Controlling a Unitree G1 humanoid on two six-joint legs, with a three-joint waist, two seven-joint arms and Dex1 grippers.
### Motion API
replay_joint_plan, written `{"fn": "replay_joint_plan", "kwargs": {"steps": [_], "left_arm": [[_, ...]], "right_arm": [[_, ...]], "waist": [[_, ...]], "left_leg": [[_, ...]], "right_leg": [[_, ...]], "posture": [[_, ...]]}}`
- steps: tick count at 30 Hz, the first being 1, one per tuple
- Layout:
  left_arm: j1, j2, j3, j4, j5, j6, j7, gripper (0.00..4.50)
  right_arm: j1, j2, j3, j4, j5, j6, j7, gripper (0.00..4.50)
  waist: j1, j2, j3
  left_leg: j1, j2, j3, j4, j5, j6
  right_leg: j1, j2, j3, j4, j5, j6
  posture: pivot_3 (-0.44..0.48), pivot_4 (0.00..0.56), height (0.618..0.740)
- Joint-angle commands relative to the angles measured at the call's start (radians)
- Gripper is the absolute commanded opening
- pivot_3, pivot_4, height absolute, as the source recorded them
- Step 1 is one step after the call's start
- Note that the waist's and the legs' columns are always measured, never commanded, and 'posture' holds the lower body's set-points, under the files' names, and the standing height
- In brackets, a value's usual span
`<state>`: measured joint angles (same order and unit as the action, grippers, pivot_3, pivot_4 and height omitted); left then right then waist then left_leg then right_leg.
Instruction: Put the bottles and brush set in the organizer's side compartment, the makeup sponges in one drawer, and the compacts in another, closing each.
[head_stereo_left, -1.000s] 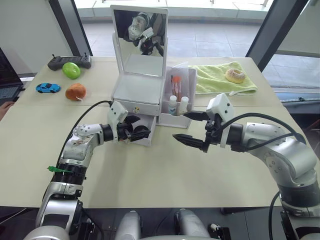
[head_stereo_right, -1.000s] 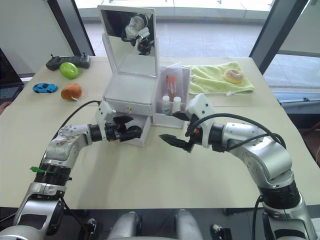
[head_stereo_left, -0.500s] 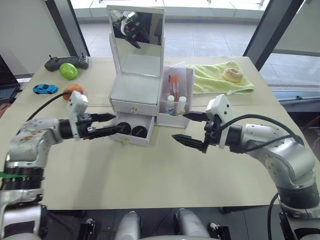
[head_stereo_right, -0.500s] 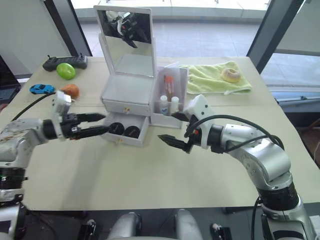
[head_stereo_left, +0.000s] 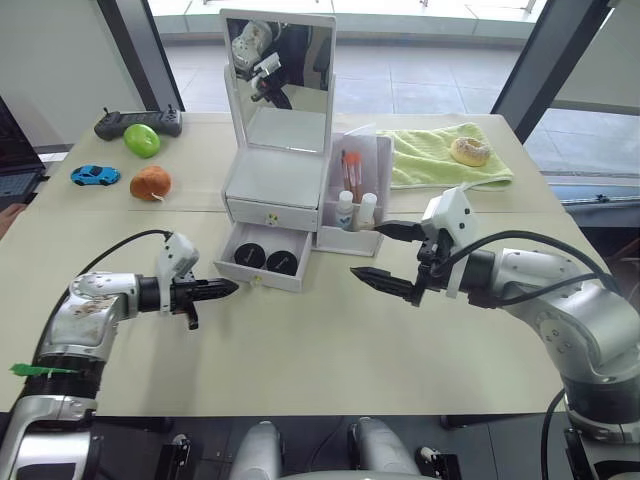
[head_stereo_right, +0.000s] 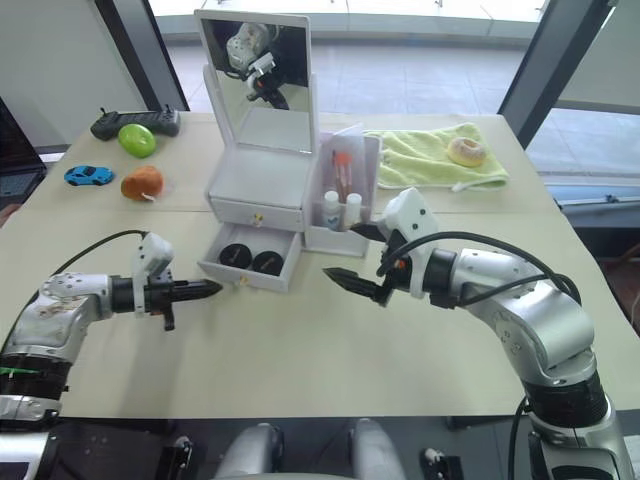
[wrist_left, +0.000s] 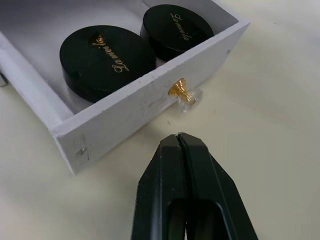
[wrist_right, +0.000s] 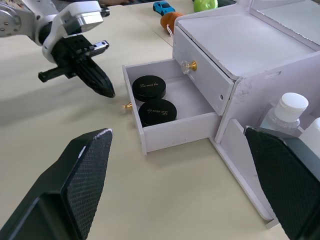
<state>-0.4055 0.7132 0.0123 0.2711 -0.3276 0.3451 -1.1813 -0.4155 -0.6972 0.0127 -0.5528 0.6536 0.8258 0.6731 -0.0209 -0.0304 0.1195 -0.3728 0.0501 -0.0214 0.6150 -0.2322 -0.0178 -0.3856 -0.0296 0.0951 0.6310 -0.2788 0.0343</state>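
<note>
The left gripper (head_stereo_left: 228, 287) has pulled back out of the lower drawer (head_stereo_left: 262, 283) to the near left; its fingers are pressed together on nothing, tips just short of the gold knob (wrist_left: 181, 91). Both compacts (wrist_right: 153, 98) lie side by side in that open drawer. The right gripper (head_stereo_left: 392, 259) hangs spread wide and empty, right of the organizer (head_stereo_left: 272, 190), about where it was.

The two head views look forward and down over the table (head_stereo_left: 300, 350), sharing the organizer (head_stereo_left: 275, 190) at its centre. The left wrist view sits close before the open lower drawer (wrist_left: 125, 110); the right wrist view faces that drawer from farther right.
</note>
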Motion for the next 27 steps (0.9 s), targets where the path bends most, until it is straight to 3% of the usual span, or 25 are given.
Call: {"fn": "replay_joint_plan", "kwargs": {"steps": [1, 11, 27], "left_arm": [[-0.055, -0.057, 0.001, -0.014, 0.012, -0.038, 0.064, 0.04], [-0.193, -0.189, -0.044, 0.198, 0.17, -0.22, 0.249, 0.04], [-0.328, -0.26, -0.071, 0.472, 0.267, -0.433, 0.307, 0.04]], "right_arm": [[-0.007, -0.007, -0.036, -0.037, 0.023, 0.012, -0.006, 4.5], [-0.014, -0.003, -0.038, -0.049, 0.033, 0.032, -0.022, 4.5], [0.037, -0.013, -0.067, -0.065, 0.05, 0.042, -0.052, 4.5]], "waist": [[0.003, 0.0, 0.0], [0.003, 0.0, 0.0], [0.004, 0.0, 0.0]], "left_leg": [[0.0, 0.0, 0.0, 0.0, 0.0, 0.0], [0.0, 0.0, -0.001, 0.001, 0.0, 0.0], [0.0, -0.001, -0.002, 0.001, 0.0, 0.0]], "right_leg": [[0.0, 0.0, 0.0, 0.0, 0.0, 0.0], [0.0, 0.001, 0.001, 0.0, 0.0, 0.0], [0.001, 0.001, 0.001, 0.0, 0.001, 0.0]], "posture": [[0.0, 0.15, 0.74], [0.0, 0.15, 0.74], [0.0, 0.15, 0.74]]}}
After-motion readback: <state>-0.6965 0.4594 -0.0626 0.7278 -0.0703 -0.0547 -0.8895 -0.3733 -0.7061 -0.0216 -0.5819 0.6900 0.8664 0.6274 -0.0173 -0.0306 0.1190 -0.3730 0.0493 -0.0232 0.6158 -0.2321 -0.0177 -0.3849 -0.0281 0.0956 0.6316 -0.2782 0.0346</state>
